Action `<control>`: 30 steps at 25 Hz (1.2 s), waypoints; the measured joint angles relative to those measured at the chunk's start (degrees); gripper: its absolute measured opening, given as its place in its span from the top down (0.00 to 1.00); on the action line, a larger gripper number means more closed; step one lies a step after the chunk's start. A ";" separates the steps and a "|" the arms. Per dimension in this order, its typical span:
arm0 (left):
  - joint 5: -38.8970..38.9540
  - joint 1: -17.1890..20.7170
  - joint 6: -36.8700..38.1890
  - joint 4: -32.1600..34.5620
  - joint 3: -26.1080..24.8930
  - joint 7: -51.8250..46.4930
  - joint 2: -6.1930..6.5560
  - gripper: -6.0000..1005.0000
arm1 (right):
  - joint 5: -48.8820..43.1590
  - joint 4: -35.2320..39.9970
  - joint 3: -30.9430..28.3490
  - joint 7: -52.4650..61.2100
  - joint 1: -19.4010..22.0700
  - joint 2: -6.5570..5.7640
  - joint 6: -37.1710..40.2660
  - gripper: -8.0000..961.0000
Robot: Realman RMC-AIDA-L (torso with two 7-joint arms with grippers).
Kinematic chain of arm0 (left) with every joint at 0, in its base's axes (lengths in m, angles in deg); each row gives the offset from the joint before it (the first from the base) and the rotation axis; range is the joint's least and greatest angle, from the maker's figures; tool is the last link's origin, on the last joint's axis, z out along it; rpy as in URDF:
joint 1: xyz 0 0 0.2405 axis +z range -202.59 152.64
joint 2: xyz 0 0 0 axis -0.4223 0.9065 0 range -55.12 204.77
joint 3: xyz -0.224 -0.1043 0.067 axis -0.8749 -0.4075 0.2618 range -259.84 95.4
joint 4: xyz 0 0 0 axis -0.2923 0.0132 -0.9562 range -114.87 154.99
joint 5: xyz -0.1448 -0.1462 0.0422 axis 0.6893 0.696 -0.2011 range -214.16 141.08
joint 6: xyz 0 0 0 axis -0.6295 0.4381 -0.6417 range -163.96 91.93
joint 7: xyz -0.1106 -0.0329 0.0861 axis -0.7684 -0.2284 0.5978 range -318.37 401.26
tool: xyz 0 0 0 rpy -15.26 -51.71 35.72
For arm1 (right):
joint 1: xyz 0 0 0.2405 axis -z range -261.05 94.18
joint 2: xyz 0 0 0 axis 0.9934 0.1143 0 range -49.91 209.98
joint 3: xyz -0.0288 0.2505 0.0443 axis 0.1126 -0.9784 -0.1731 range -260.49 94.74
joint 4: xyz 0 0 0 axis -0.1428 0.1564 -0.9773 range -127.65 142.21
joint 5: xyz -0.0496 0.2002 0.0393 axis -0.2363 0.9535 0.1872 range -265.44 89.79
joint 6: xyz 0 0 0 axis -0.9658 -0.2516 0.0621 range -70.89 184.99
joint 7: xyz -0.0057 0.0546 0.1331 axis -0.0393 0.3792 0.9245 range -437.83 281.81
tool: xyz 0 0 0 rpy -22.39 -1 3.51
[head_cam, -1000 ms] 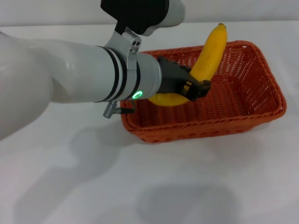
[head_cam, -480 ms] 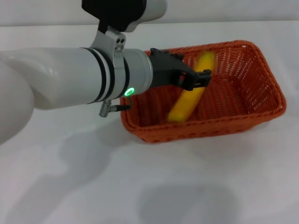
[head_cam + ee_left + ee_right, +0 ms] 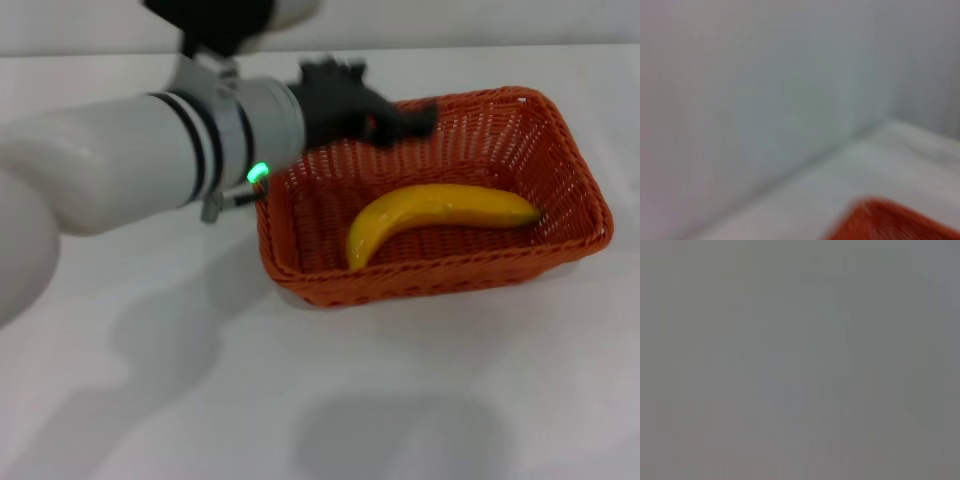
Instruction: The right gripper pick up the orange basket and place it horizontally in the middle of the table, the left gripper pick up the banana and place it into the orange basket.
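White and smooth, the table carried a slight gloss, with soft grey shadows lying across it below the arm and nearer the robot. Along the far side a pale wall met the tabletop in a straight seam, which the left wrist view also showed as a plain grey-white plane above the table.

The orange basket stood lengthwise across the table, towards the middle and a little to the robot's right. It was rectangular with rounded corners, its sides an open weave and its rim a thicker braid. A blurred corner of it showed at the edge of the left wrist view.

The banana lay on the basket's woven floor, curved and yellow, running along the basket's length with one end near the left-hand wall and the other pointing towards the right-hand one. Nothing gripped it.

The left gripper, black at the end of a silver arm with a green light ring, hung above the basket's far left corner, apart from the banana. It was smeared in the head view, so whether its fingers were spread or pressed together could not be told.

The right wrist view showed only flat grey.
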 joint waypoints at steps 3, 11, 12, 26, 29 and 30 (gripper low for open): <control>-0.02 5.28 -14.54 -0.03 0.14 3.65 0.03 0.13 | 0.00 0.00 -0.07 0.00 0.16 0.04 0.01 0.17; 0.48 14.57 -64.13 -13.52 7.18 10.30 0.00 0.13 | 0.00 -0.31 0.23 0.07 1.15 0.20 -0.25 0.17; 0.67 14.86 -68.39 -16.13 7.62 10.33 -0.03 0.13 | 0.01 -0.24 0.28 0.16 1.48 0.35 -0.53 0.17; 28.99 10.16 -118.49 -48.04 21.21 25.57 -0.49 0.13 | 3.06 -0.63 -0.97 -4.28 3.29 2.40 -5.62 0.17; 32.69 10.60 -121.42 -48.75 21.43 29.76 -0.48 0.13 | 3.80 -0.76 -1.98 -4.34 3.08 2.41 -4.97 0.17; 33.66 10.93 -122.04 -48.76 21.49 29.96 -0.42 0.13 | 3.82 -0.76 -2.49 -4.31 3.05 2.41 -4.70 0.17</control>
